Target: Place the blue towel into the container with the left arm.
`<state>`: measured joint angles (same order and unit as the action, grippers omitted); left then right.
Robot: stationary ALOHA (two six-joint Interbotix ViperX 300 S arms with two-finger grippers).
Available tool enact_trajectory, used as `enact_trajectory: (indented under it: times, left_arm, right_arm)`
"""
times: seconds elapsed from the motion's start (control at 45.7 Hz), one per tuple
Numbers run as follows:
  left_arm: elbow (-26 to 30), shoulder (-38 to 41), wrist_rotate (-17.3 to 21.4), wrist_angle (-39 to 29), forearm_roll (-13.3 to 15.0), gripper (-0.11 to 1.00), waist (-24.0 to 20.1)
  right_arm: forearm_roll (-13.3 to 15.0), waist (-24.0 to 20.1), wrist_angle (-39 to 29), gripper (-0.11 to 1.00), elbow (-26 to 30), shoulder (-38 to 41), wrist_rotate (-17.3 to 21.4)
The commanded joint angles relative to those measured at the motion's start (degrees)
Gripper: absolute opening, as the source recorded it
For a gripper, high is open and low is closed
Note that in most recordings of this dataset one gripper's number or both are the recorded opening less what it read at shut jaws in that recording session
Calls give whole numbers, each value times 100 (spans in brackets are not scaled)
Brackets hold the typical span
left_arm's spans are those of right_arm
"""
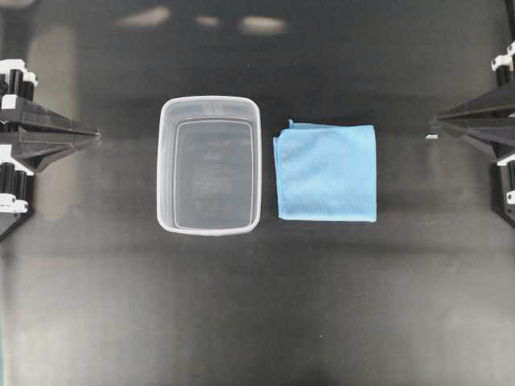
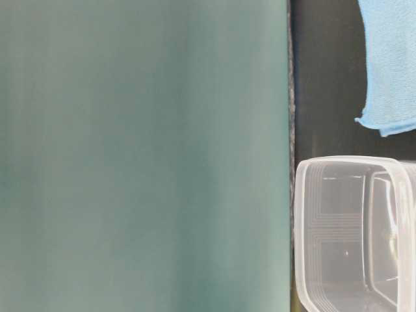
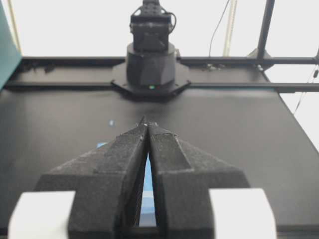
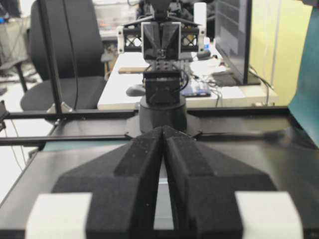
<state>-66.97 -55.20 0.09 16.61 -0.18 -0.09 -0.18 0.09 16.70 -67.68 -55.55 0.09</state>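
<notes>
Blue towel [image 1: 326, 171], folded roughly square, lies flat on the black table [image 1: 257, 322] at centre-right of the overhead frame, just beside the right wall of the clear container [image 1: 210, 165], with a narrow gap between them. Container stands upright with nothing inside it. Left gripper [image 1: 96, 135] at the left edge and right gripper [image 1: 434, 122] at the right edge both have their fingers pressed together on nothing, well apart from towel and container.
</notes>
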Motion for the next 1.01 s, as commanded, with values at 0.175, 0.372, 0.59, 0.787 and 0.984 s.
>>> enact_trajectory:
  times: [0.175,0.372,0.59,0.787,0.984]
  left_arm:
    - [835,712,-53,-123,-237,1,-35]
    - [1749,1397,-35,-1230,-237,1,-35]
    - [2795,2391,44,-2558,-237,1,-35]
    - [3850,3507,62,-3445,-237,1,-35]
    - [5106,4693,88,-4491,-246,4,-149]
  right_arm:
    - [-62,-62,88,0,158,18,255]
    - [-62,-53,70,0,158,-18,580]
    - [-53,149,-114,1,158,-158,571]
    - [-62,193,-308,30,158,-404,606]
    - [-62,97,-492,73,167,-563,580]
